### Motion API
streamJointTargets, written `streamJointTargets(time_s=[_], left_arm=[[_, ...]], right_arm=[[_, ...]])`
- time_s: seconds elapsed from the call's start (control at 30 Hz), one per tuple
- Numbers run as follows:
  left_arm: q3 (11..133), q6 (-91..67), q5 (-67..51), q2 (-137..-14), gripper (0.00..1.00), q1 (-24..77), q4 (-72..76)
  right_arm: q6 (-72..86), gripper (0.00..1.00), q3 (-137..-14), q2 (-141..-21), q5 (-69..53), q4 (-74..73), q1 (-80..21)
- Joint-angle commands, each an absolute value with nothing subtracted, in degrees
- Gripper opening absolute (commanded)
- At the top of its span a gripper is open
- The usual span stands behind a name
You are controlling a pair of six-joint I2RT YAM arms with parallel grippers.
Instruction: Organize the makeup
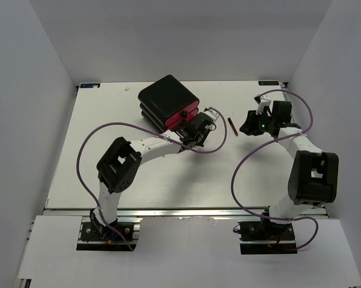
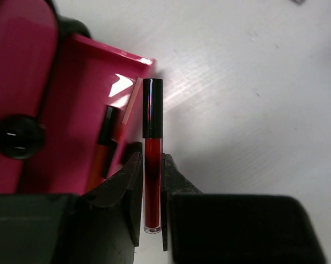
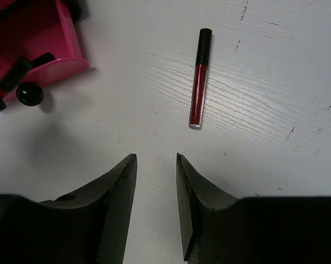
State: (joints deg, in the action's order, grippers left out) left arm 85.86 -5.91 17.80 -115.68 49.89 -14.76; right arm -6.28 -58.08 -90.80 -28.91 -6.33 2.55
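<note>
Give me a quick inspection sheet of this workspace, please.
Surface: white table, lightly scuffed.
Job's things: held lipstick tube beside the open pink drawer of the black box; loose lipstick tube on the table; stored tubes inside the drawer.
Clutter: nothing seen.
Hands: left hand shut on the held lipstick tube; right hand open, empty.
Cables: purple cables looping along both arms.
Surroundings: plain white walls.

Box at table's rear centre, drawer pulled out, stored tubes inside; left gripper just beside the drawer, held tube between its fingers; loose tube on the table between box and right gripper.
</note>
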Motion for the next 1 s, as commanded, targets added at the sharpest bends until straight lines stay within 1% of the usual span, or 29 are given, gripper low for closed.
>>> streamJointTargets(time_s=[0.0,0.07,0.1,0.13,0.17,0.2,0.23,0.27,0.37,0.47,0.57,0.67,0.73,0.77,0.8,0.83,0.87,0.9,0.93,0.97], left_arm=[[84.9,-0.09,18.36,-111.88,0.0,48.08,-13.18],[84.9,2.19,19.42,-112.41,0.0,46.86,-13.71],[84.82,2.28,19.6,-113.2,0.0,46.41,-14.23],[84.47,2.29,19.86,-113.38,0.0,45.8,-14.33],[84.11,2.2,19.78,-113.55,0.01,44.66,-14.24],[83.76,2.28,19.25,-113.64,0.05,44.3,-13.89],[83.15,2.46,19.51,-113.73,0.09,43.77,-13.36],[82.97,2.9,19.86,-113.82,0.24,43.6,-13.01],[82.97,3.43,21.18,-113.82,0.51,43.24,-12.57],[83.32,3.6,21.09,-113.73,0.6,43.24,-12.31],[83.67,3.16,20.83,-112.94,0.63,43.24,-12.39],[83.67,1.41,20.22,-110.84,0.62,43.24,-12.3],[83.32,-1.47,18.55,-109.08,0.47,43.24,-12.13],[83.06,-2.28,18.02,-108.03,0.36,43.24,-11.87],[82.1,-3.24,17.5,-105.67,0.15,43.24,-11.34],[81.31,-5.25,17.14,-104.43,0.09,43.24,-10.9],[80.43,-6.23,16.79,-103.02,0.05,43.24,-10.03],[78.33,-7.2,16.7,-100.22,0.04,43.24,-9.5],[77.01,-8.95,16.7,-98.72,0.04,43.24,-8.97],[75.69,-9.83,17.13,-97.22,0.08,43.24,-7.92]], right_arm=[[-6.41,0.41,-58.54,-90.79,-30.15,-5.98,2.2],[-7.2,0.42,-58.53,-91.23,-29.19,-6.24,1.58],[-7.47,0.45,-58.54,-91.49,-28.31,-6.33,1.15],[-7.64,0.46,-58.45,-91.84,-25.26,-6.15,0.1],[-7.47,0.47,-58.36,-92.02,-23.66,-5.8,0.09],[-6.69,0.49,-58.27,-92.37,-21.64,-5.1,-1.83],[-5.9,0.49,-58.36,-93.16,-17.01,-4.84,-3.41],[-5.37,0.5,-58.79,-93.77,-15.4,-5.01,-4.21],[-4.22,0.52,-60.2,-96.23,-11.08,-4.92,-6.67],[-4.31,0.54,-61.26,-98.17,-6.87,-2.99,-8.78],[-5.8,0.55,-63.45,-100.54,-1.42,-2.28,-10.81],[-6.59,0.54,-66.53,-103.53,2.45,-2.46,-11.95],[-7.47,0.54,-69.34,-105.9,4.39,-2.81,-12.57],[-7.99,0.54,-70.13,-106.6,4.74,-2.99,-12.74],[-8.35,0.54,-70.92,-108.0,5.62,-3.08,-12.92],[-9.13,0.54,-71.62,-108.71,5.97,-3.08,-12.92],[-9.49,0.53,-73.02,-109.33,6.15,-3.16,-13.09],[-9.75,0.53,-73.73,-110.73,6.76,-3.16,-13.1],[-9.93,0.53,-74.44,-111.44,6.94,-3.34,-13.1],[-10.37,0.53,-75.84,-112.05,7.03,-3.51,-13.1]])
